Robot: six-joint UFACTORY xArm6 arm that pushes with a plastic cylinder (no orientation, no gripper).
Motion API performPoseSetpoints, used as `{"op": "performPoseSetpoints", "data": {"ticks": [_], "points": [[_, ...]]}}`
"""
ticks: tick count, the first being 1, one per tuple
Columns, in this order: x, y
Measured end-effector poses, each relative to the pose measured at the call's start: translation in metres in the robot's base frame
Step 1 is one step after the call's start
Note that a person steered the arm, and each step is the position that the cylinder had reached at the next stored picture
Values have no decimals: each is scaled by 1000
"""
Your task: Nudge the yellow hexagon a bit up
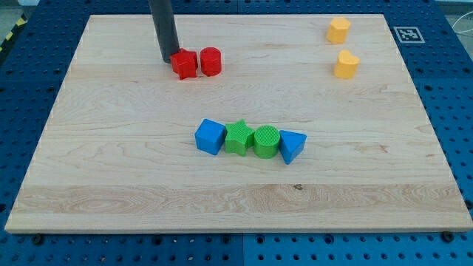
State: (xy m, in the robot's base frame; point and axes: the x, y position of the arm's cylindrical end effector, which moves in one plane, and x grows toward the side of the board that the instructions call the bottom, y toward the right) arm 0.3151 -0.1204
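The yellow hexagon [339, 30] sits near the view's top right corner of the wooden board [111, 185]. A second yellow block [346, 65], with a rounder shape, lies just below it. My tip [168, 60] is far to the view's left of both, at the top left of the board. It touches or nearly touches the left side of a red angular block [184, 64].
A red cylinder [211, 61] sits right of the red angular block. A row in the middle holds a blue cube [210, 137], a green star [238, 138], a green cylinder [267, 142] and a blue triangle [291, 145]. A printed marker [406, 34] sits beyond the board's top right corner.
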Motion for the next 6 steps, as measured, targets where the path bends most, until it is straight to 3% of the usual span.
{"op": "performPoseSetpoints", "data": {"ticks": [2, 4, 6], "points": [[-52, 17], [-56, 133], [-47, 287]]}}
